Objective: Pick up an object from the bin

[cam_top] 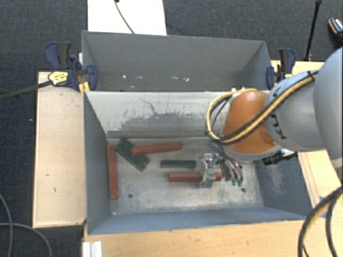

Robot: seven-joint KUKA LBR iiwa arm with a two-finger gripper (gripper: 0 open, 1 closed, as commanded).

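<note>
Down on the floor of the grey metal bin [171,63], right of the middle, the gripper [209,176] sits at the right end of a short red bar [182,178]. How far it is spread, or whether it grips anything, I cannot tell. A dark green bar [178,164] lies just behind that red one, and a longer red bar [112,171] lines the left wall.

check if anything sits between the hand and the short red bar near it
Nothing visible does. The hand is at the right end of the short red bar; a dark green bar lies alongside, farther back, not across it.
</note>
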